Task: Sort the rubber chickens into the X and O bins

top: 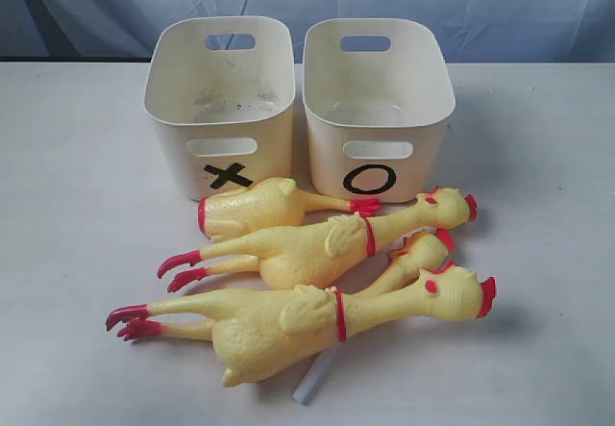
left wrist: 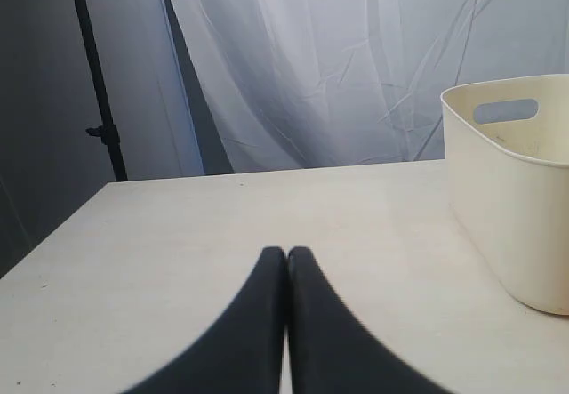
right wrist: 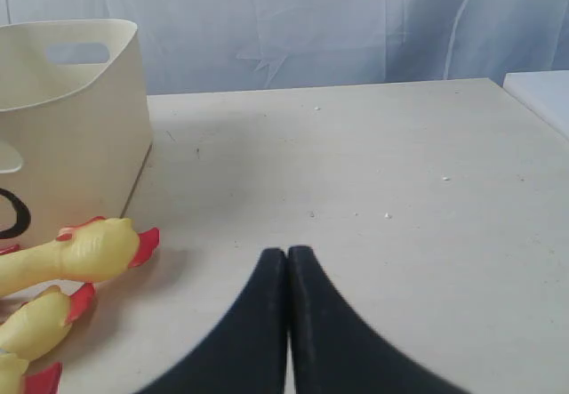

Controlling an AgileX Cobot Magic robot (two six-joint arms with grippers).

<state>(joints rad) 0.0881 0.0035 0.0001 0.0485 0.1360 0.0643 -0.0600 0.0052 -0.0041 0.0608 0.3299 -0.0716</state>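
Observation:
Two cream tubs stand side by side at the back: the X bin (top: 274, 152) on the left and the O bin (top: 332, 171) on the right, both with nothing in them. In front of them lie the rubber chickens: a headless body (top: 255, 210), a whole chicken (top: 317, 248), a head-and-neck piece (top: 415, 256) and a second whole chicken (top: 288, 325). Neither gripper shows in the exterior view. My left gripper (left wrist: 286, 253) is shut on nothing above bare table, with the X bin (left wrist: 516, 198) beside it. My right gripper (right wrist: 286, 253) is also shut on nothing, apart from a chicken head (right wrist: 93, 250) and the O bin (right wrist: 80, 136).
A thin white tube (top: 312, 383) pokes out from under the front chicken. A pale curtain hangs behind the table. A black stand (left wrist: 93, 83) rises beyond the table's far corner in the left wrist view. A white block (right wrist: 542, 96) sits at the table's edge in the right wrist view.

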